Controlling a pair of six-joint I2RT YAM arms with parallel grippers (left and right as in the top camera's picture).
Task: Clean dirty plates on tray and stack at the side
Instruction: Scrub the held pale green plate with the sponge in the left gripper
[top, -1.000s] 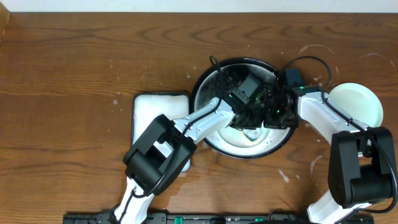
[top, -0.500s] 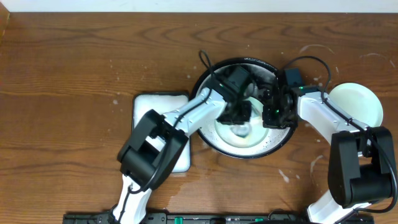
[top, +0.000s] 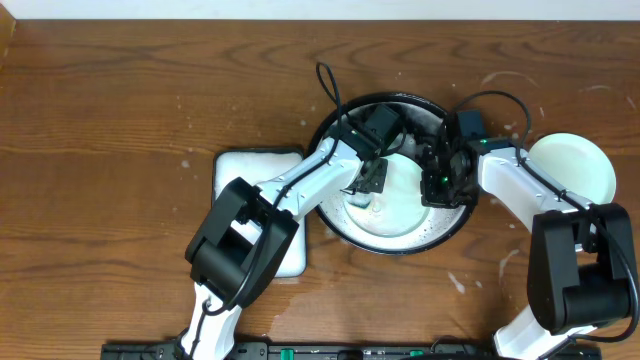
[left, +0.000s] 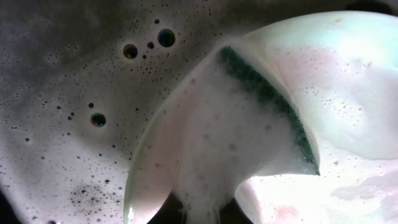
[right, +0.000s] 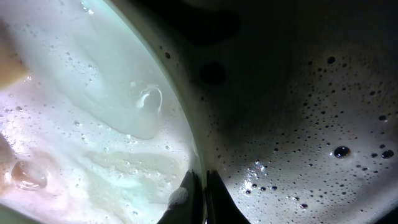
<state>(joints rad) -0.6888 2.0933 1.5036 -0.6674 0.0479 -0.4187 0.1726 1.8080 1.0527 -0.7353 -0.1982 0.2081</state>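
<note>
Half a second ago the left gripper (top: 372, 178) hung over the middle of the pale mint-white plate (top: 405, 205) in the black basin (top: 396, 98). Now it sits toward the basin's left side, and more of the plate's face is bare. The right gripper (top: 440, 178) has not shifted from the basin's right side. In the right wrist view its jaws are together on the plate's rim, thin dark tips pinching it from both faces. The middle of the left wrist view is filled by a sponge (left: 236, 124) thick with foam, with only a strip of its green scouring side showing. The left jaws are clamped on it, their dark tips showing at the view's bottom edge. From overhead the arms cover the basin's upper half and only a small patch of the sponge shows under the left fingertips. The left arm also crosses part of the white sponge tray (top: 240, 170) just left of the basin. The plate lies in the basin's lower half, wet and milky with soapy water, with a faint pink tint under the foam. Bubbles dot the dark water beside it. A second pale plate (top: 572, 165) rests on the wooden counter (top: 120, 120) right of the basin.
</note>
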